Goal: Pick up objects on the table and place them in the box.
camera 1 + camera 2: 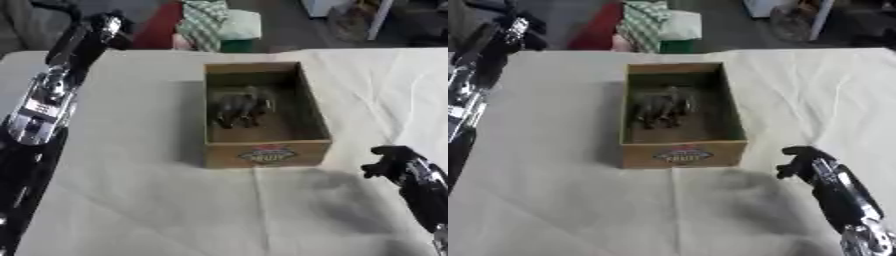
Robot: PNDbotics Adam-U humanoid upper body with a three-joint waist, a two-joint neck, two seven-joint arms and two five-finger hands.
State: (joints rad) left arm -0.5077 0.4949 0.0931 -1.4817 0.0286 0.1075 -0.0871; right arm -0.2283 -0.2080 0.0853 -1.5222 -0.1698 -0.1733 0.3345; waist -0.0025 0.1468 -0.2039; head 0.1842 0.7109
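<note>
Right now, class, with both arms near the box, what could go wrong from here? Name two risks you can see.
1. The right hand hangs, fingers curled, just beside the box at its front right corner; a sideways swing could knock or shift the box.
2. The cloth under the box is creased, so a dragged arm may pull it and move the box, with the dark object inside it.

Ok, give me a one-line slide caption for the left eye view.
Dark toy-like object lies inside the cardboard box on a cloth-covered table; right hand curled beside the box, empty.
</note>
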